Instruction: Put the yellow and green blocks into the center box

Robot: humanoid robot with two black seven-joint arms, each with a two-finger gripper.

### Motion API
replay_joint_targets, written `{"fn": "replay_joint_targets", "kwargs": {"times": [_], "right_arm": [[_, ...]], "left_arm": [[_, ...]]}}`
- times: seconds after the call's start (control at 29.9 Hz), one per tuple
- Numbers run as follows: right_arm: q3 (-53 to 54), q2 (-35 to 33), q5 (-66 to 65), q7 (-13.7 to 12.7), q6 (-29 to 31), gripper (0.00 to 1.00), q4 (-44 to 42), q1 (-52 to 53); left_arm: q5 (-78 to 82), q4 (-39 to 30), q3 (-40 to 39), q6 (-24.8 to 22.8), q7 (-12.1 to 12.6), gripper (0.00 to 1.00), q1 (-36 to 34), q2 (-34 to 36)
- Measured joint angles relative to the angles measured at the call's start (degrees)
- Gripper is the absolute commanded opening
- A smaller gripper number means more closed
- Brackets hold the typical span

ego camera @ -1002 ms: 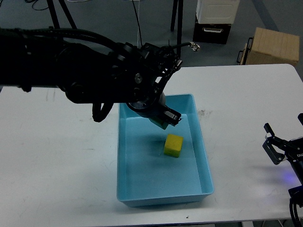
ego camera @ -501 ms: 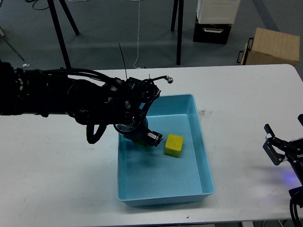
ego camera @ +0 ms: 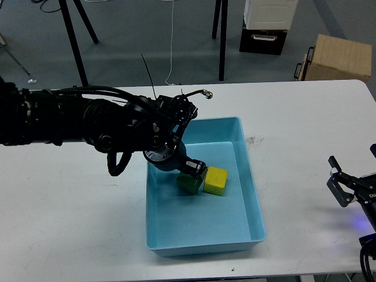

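The light blue tray (ego camera: pixel 254 202) lies in the middle of the white table. The yellow block (ego camera: pixel 215 180) rests on the tray floor. The dark green block (ego camera: pixel 188 184) sits on the floor right against the yellow block's left side. My left gripper (ego camera: pixel 192 168) is low inside the tray, directly over the green block and touching or almost touching its top. Its dark fingers cannot be told apart. My right gripper (ego camera: pixel 335 176) is open and empty over the table's right edge, far from the tray.
The white table (ego camera: pixel 70 200) extends to both sides of the tray. Beyond its far edge stand a brown cardboard box (ego camera: pixel 341 57), a white and black case (ego camera: pixel 267 23) and black stand legs (ego camera: pixel 222 35). My bulky left arm (ego camera: pixel 70 126) overhangs the table's left.
My left gripper came down from above the tray's back part to its floor, bringing the green block beside the yellow block. The block's top now shows. The right arm has not moved.
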Motion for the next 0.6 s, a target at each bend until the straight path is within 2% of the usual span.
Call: {"fn": "replay_joint_targets", "kwargs": {"times": [0.17, 0.3, 0.47, 0.6], "right_arm": [[0.0, 0.1, 0.0, 0.0, 0.0, 0.99, 0.0, 0.0], [0.0, 0.2, 0.0, 0.0, 0.0, 0.99, 0.0, 0.4], [0.0, 0.1, 0.0, 0.2, 0.0, 0.99, -0.6, 1.3], [0.1, -0.1, 0.0, 0.4, 0.0, 0.99, -1.8, 2.6]], "left_arm": [[-0.1, 1.0, -1.3, 0.0, -0.1, 1.0, -0.1, 0.0], [-0.8, 4.0, -7.0, 0.0, -1.6, 1.0, -1.2, 0.0], [-3.0, 8.8, -22.6, 0.0, -2.9, 1.0, -0.8, 0.9], [-3.5, 12.0, -37.7, 0.0, -3.2, 1.0, 2.6, 7.2]]}}
